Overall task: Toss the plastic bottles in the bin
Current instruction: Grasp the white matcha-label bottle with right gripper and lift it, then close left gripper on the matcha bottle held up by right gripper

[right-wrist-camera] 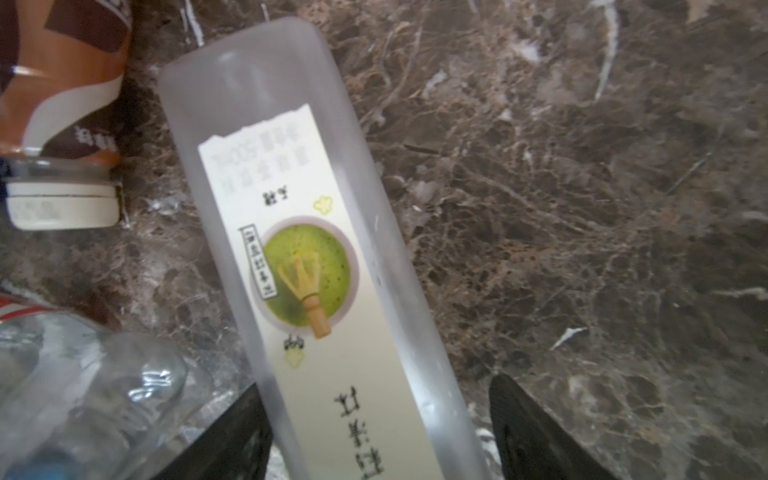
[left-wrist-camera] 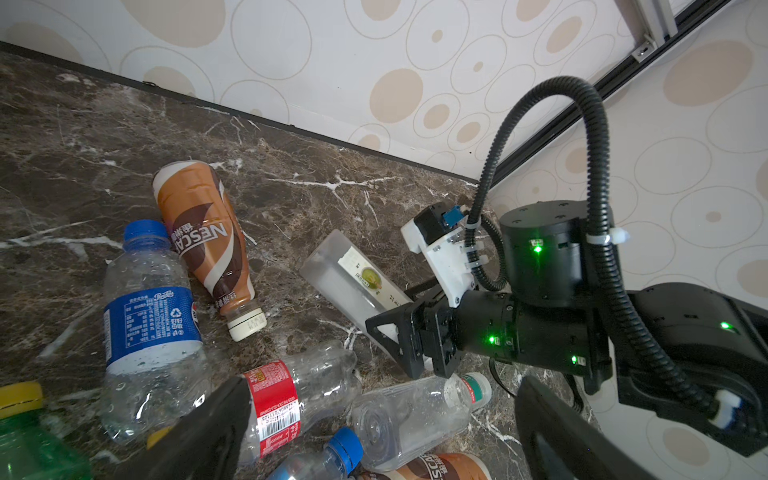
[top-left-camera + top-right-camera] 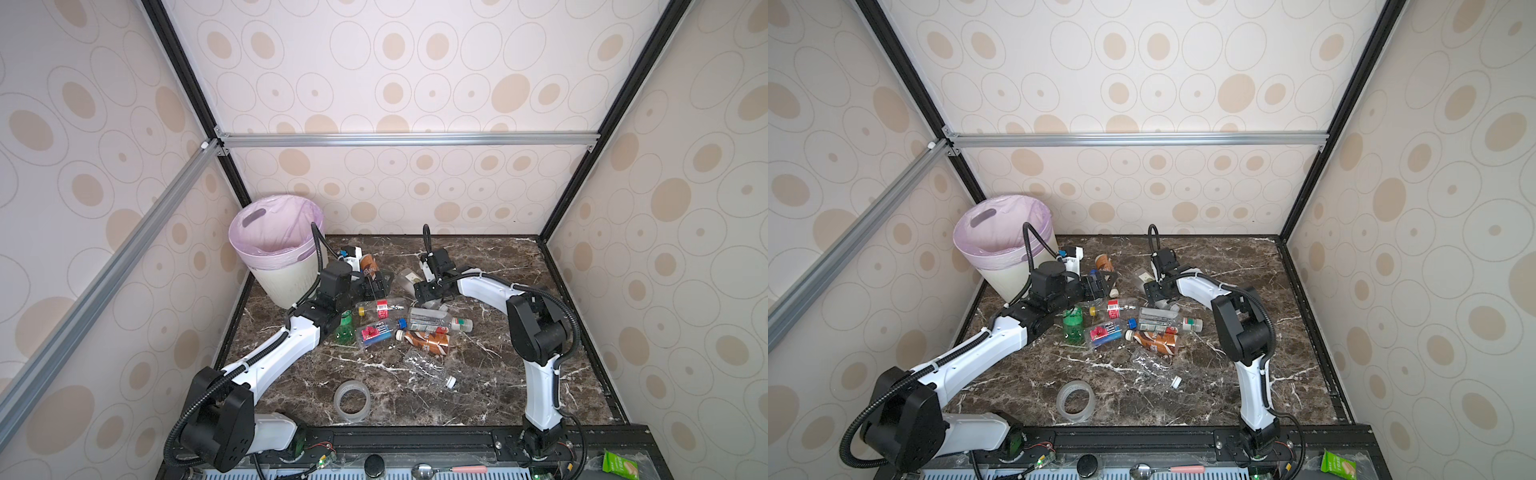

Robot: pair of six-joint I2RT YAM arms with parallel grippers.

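1. We see the right gripper (image 1: 374,384) straddling the frosted bottle (image 1: 291,166), jaws apart, a gap on one side, not clamped.
2. The left gripper (image 3: 376,286) is spread wide, holding nothing, at 11 o'clock of the plastic bottles (image 3: 415,328).
3. We mark those lying mid-table (image 3: 498,374), the frosted bottle at their 12 o'clock.
4. The bin (image 3: 291,286) stands at the table's 10 o'clock.

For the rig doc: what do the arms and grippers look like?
White link shells and black joint housings on left arm and right arm; black corrugated conduit, white zip ties. The left gripper and right gripper are black with triangular fingers; green lights near the right wrist.
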